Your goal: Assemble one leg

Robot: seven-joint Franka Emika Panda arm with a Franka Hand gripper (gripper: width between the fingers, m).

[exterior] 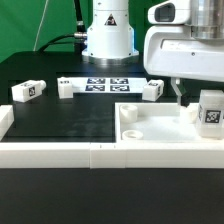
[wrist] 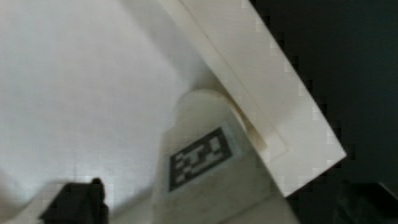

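One leg point(exterior: 210, 111), a stubby white block with a square tag, stands upright in the near corner of the white tabletop point(exterior: 150, 130) at the exterior view's right. My gripper point(exterior: 202, 98) is low over it and open. One dark finger point(exterior: 180, 96) hangs beside the leg with a visible gap; the other finger is hidden. In the wrist view the leg point(wrist: 206, 156) sits against the tabletop's raised rim point(wrist: 267, 90), and one finger point(wrist: 75, 202) stands apart from it. Three more legs point(exterior: 27, 91) point(exterior: 66, 88) point(exterior: 150, 88) lie on the black table.
The marker board point(exterior: 105, 83) lies flat at the back centre before the robot base point(exterior: 108, 35). White border rails run along the front point(exterior: 60, 152) and the exterior view's left point(exterior: 4, 118).
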